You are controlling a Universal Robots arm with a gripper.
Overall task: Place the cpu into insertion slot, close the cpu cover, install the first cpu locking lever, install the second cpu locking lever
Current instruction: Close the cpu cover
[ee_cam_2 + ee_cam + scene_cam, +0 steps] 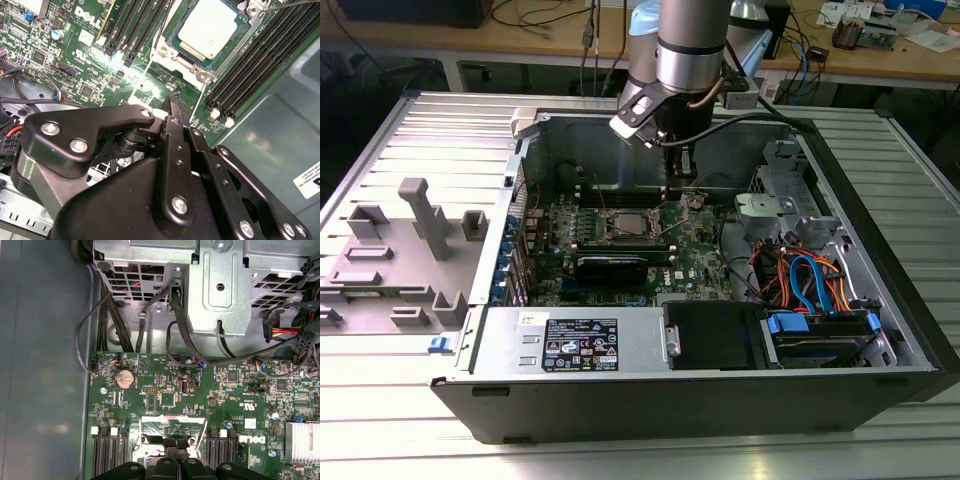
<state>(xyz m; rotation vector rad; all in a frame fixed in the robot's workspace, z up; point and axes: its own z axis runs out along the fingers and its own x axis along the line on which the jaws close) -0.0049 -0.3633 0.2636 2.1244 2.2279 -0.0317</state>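
The cpu (212,25), a square chip with a dull silver top, lies flat in the insertion slot (625,222) on the green motherboard. The cpu cover (172,36), a thin silvery frame, stands open on my gripper's side of the socket. A thin lever wire (292,4) runs past the socket's far corner. My gripper (682,185) hangs just beside the socket, towards the exterior view's right. Its black fingers (169,444) are pressed together with nothing between them. The tip (175,100) is low over the board near the socket's edge; whether it touches anything is unclear.
Long black RAM slots (250,65) flank the socket on both sides. Black cables (185,335) and a metal drive cage (220,285) sit beyond the board. In the case are a power supply (575,345) and blue and orange cables (810,280). A grey fixture (415,225) stands outside it.
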